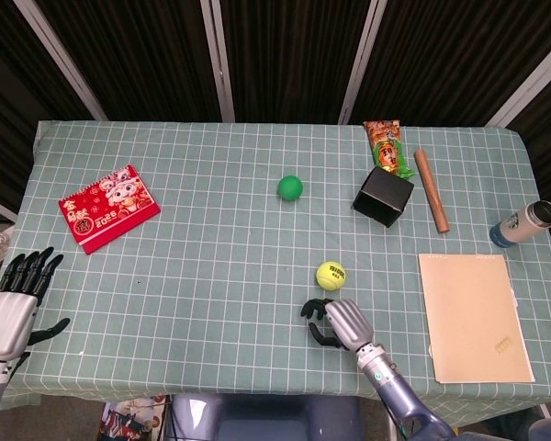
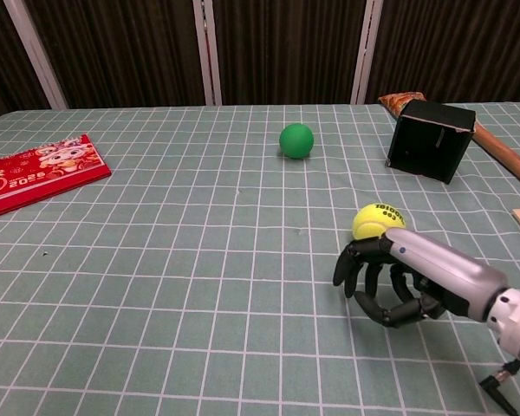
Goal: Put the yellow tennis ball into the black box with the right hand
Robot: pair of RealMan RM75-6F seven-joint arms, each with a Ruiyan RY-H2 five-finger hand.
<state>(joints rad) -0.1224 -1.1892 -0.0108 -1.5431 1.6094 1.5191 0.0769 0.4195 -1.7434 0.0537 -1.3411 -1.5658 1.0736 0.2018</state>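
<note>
Hovering just in front of the yellow tennis ball [image 1: 330, 275], my right hand [image 1: 338, 323] hangs low over the green checked tablecloth [image 1: 211, 257], its dark fingers [image 2: 357, 269] curved downward and apart, holding nothing. From the chest view the ball sits just beyond my knuckles, near them, though I cannot tell whether any fingertip touches it. The ball rests on the cloth toward the near middle of the table, well apart from the black box [image 1: 383, 196], which lies tipped on its side farther back and to the right, its opening turned toward me in the head view.

My left hand [image 1: 14, 308] shows only in the head view, at the near left edge of the table, fingers spread and empty.

A green ball [image 1: 290, 187] sits near the table's centre. Beside the box lie a snack packet [image 1: 386, 145] and a wooden rolling pin [image 1: 431, 190]. A red calendar [image 1: 108, 208] lies on the far left, a beige folder [image 1: 473, 317] on the right, and a flask [image 1: 524, 223] standing upright near the right edge.
</note>
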